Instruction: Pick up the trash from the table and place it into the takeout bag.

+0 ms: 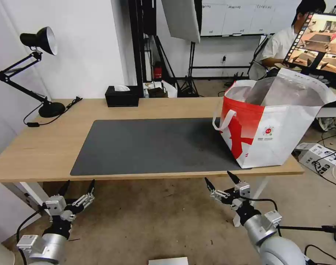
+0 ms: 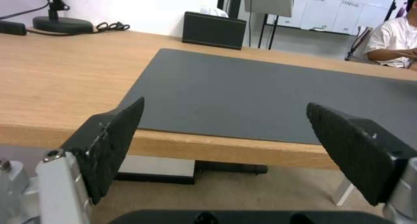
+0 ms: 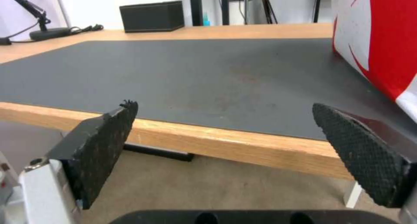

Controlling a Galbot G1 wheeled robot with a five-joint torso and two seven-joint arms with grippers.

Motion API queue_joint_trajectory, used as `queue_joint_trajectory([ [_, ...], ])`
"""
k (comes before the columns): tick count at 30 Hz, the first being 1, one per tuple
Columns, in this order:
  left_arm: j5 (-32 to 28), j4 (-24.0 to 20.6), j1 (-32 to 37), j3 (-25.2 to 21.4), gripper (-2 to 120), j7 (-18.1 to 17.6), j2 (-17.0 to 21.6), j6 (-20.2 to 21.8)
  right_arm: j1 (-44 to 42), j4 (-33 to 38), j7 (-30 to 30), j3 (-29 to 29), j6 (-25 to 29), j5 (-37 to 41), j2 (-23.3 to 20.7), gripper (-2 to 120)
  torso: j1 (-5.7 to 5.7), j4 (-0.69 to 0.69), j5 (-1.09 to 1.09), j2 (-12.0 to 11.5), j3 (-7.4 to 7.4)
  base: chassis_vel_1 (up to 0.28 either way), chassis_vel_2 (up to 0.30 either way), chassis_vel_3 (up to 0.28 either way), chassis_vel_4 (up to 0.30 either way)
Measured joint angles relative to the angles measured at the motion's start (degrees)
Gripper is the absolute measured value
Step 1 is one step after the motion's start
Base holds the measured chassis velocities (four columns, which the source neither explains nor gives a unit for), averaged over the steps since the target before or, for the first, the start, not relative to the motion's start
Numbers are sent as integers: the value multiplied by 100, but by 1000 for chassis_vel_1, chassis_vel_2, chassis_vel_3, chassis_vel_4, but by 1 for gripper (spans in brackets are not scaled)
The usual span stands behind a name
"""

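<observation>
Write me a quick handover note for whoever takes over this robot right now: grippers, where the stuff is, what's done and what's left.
Left gripper: open, holding nothing, low in front of the table's near edge, on the left.
Right gripper: open, holding nothing, low in front of the near edge, just below the takeout bag.
The bag stands upright and open at the right end of the table, partly on the dark grey mat.
I see no trash on the mat or the wood. The black tissue box and desk lamp stand at the back.
Done: the tabletop looks cleared. The bag's contents are hidden.
Left: apparently nothing to pick up.
</observation>
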Motion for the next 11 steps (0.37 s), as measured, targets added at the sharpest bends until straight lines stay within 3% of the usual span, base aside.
queue_joint_trajectory([
  [11,-5,0,-6,6,100,-2,6,4,0,0,0,0,0,0,0,100,0,0,0,0,0,0,0,0,0],
])
